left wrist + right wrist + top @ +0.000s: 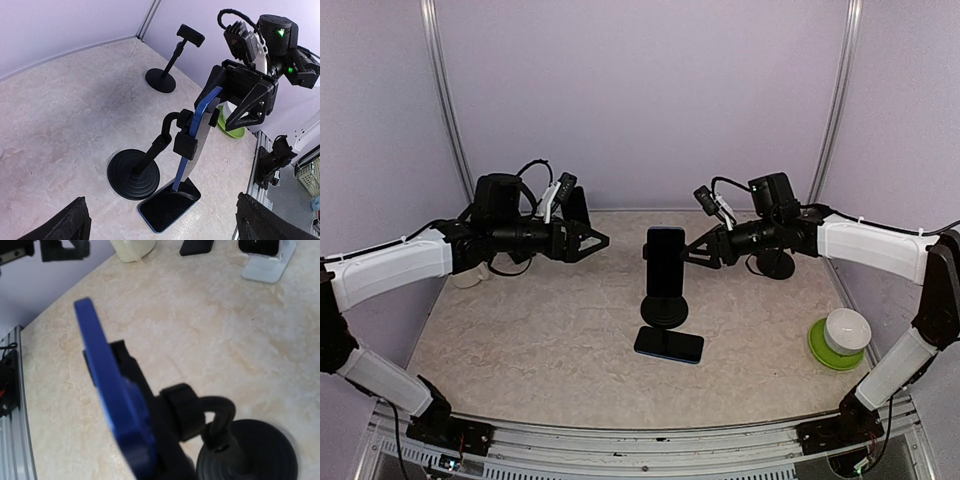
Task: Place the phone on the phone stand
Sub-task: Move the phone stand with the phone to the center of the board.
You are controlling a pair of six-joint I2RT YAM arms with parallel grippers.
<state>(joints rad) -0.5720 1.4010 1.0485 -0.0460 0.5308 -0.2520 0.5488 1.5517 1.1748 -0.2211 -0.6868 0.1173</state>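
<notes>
The phone (pixel 665 258) is sitting upright in the clamp of the phone stand (pixel 663 308), right in the middle of the table (pixel 520 340), its dark screen facing the near edge and its blue edge showing from the side. The right gripper (pixel 695 252) is just beside the phone's right edge with its fingers spread apart. From the left wrist view it seems to hang just behind the phone's top, though I can't quite tell whether a finger is touching the case. The left gripper (pixel 592 238) hovers well apart to the left of the stand, its jaws wide open and holding nothing. A second phone (pixel 669 344) lies flat on the table, right against the near side of the stand's round base. Behind the right arm stands a second stand (pixel 778 264), bare. Off to the right there's a green plate (pixel 817 349) with a white bowl (pixel 844 329) on it, and a pale cup (pixel 470 278) peeks out behind the left arm.
</notes>
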